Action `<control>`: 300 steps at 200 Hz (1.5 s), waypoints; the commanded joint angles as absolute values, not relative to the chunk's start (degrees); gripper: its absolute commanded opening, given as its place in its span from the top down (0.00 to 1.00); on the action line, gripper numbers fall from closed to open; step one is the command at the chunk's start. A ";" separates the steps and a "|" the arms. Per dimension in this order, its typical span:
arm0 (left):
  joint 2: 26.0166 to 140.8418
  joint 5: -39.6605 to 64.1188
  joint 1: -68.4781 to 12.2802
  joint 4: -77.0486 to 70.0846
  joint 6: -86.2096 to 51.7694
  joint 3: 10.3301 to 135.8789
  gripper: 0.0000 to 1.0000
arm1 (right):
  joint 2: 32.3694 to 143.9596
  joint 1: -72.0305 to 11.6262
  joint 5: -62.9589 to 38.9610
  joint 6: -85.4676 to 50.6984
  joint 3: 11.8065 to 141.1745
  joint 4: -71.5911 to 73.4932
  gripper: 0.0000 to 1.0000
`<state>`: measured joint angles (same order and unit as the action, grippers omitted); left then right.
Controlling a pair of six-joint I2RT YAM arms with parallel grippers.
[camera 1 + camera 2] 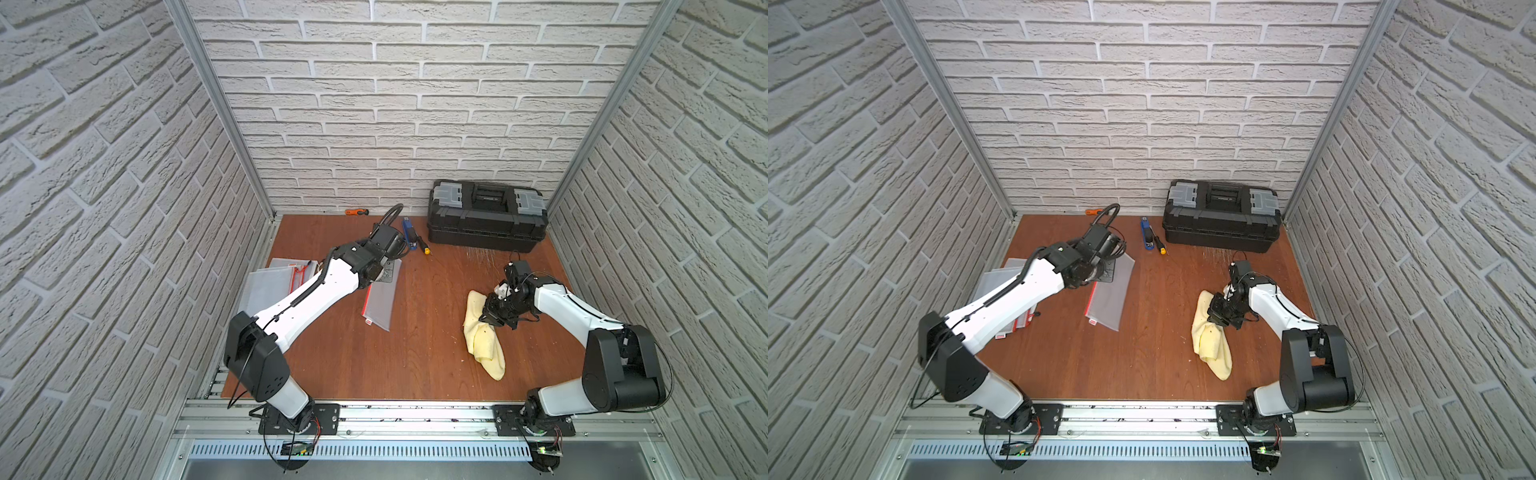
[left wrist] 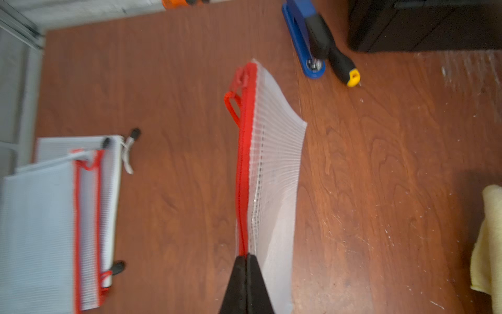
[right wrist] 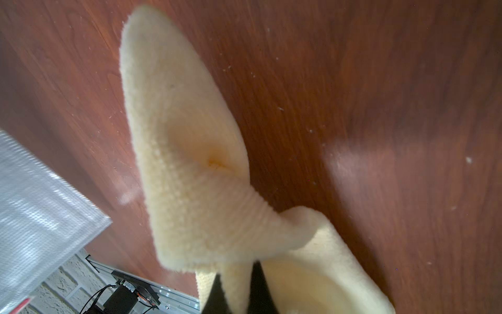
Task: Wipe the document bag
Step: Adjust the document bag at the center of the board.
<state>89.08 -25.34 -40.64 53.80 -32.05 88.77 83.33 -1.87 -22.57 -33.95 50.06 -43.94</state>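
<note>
Yellow cloth [image 1: 484, 340], red-zipped translucent gridded document bag [image 1: 380, 303]

One document bag [image 1: 381, 303] is counted at the centre of the frame, and at least two more are seen in a stack [image 1: 266, 286] at centre left. Also counted are one yellow cloth [image 1: 484, 345], one black toolbox [image 1: 486, 220], one blue stapler [image 1: 409, 232], one orange-handled screwdriver [image 1: 357, 212], one black-handled screwdriver [image 1: 423, 245], and two arms: the left arm [image 1: 307, 295] and the right arm [image 1: 569, 309].

Bright, even light — top views sharp but bowed at edges; wrist views blurred, tabletop [image 3: 366, 155] glaring.
</note>
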 commanded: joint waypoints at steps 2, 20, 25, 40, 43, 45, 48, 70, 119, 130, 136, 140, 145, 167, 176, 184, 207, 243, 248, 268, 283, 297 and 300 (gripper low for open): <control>91.13 -34.32 -43.33 68.88 -24.91 94.46 1.00 | 81.11 -1.38 -22.76 -32.89 50.31 -45.18 0.98; 97.28 -39.43 -47.06 74.97 -24.00 100.31 1.00 | 80.37 -1.19 -22.54 -32.71 50.44 -45.75 0.98; 99.71 -40.62 -48.24 76.32 -24.08 101.73 1.00 | 80.08 -1.03 -22.45 -32.67 50.53 -45.87 0.98; 106.80 -41.93 -51.41 78.34 -24.39 105.77 1.00 | 79.10 -0.71 -22.35 -32.43 50.93 -46.70 0.98; 108.35 -41.97 -52.20 78.59 -24.55 106.75 1.00 | 78.85 -0.66 -22.33 -32.40 50.97 -46.87 0.98; 109.42 -41.98 -52.67 78.82 -24.70 107.26 1.00 | 78.73 -0.58 -22.32 -32.27 51.04 -47.01 0.98; 110.80 -42.15 -53.45 79.14 -24.95 108.45 1.00 | 78.43 -0.50 -22.28 -32.19 51.13 -47.18 0.98; 119.74 -41.96 -58.79 79.71 -25.60 116.77 1.00 | 76.41 0.40 -21.98 -31.10 51.75 -49.66 0.98; 128.65 -32.14 -64.42 77.18 -26.85 129.48 0.94 | 71.19 2.97 -21.18 -29.64 51.16 -53.15 0.98; 127.65 -28.92 -64.50 73.95 -27.69 127.45 0.84 | 70.56 3.33 -21.17 -29.29 51.06 -53.47 0.98; 126.51 -27.23 -64.43 71.66 -28.05 125.70 0.68 | 70.45 3.54 -21.11 -29.04 51.16 -53.75 0.98; 125.70 -26.26 -64.42 70.00 -28.37 124.49 0.55 | 70.40 3.58 -21.06 -28.86 51.24 -53.91 0.98; 124.47 -24.86 -64.47 67.73 -28.71 122.72 0.39 | 70.38 3.60 -20.96 -28.68 51.39 -54.26 0.98; 118.57 -18.43 -63.52 57.60 -30.05 114.40 0.02 | 70.61 3.70 -20.49 -27.91 52.20 -55.12 0.98; 116.76 -16.11 -62.88 54.60 -30.80 111.90 0.02 | 70.79 3.69 -20.45 -27.77 52.69 -55.53 0.98; 115.26 -15.81 -62.43 53.22 -31.69 110.17 0.02 | 70.73 3.71 -20.61 -27.90 53.30 -55.72 0.98; 109.75 -16.96 -59.87 49.70 -35.10 102.08 0.16 | 69.81 2.13 -23.34 -30.57 53.49 -51.75 0.98; 98.46 -10.03 -51.60 35.75 -44.67 77.02 0.82 | 78.17 -12.16 -21.13 -35.82 59.84 -46.63 0.98; 96.97 -9.00 -50.50 33.82 -46.37 73.53 0.90 | 80.18 -14.07 -21.53 -36.37 61.01 -45.41 0.98; 91.57 -6.20 -47.38 27.38 -50.16 61.94 1.00 | 88.07 -20.39 -22.25 -37.52 66.46 -42.84 0.98; 89.10 -5.44 -46.23 25.32 -51.01 56.99 1.00 | 93.45 -23.82 -22.27 -37.87 71.36 -42.09 0.98; 88.51 -4.93 -45.71 24.15 -51.74 54.46 1.00 | 98.69 -26.32 -23.28 -37.63 76.80 -42.57 0.98; 88.57 -4.91 -45.70 23.78 -51.83 54.08 1.00 | 99.63 -26.84 -23.29 -37.62 78.01 -42.75 0.98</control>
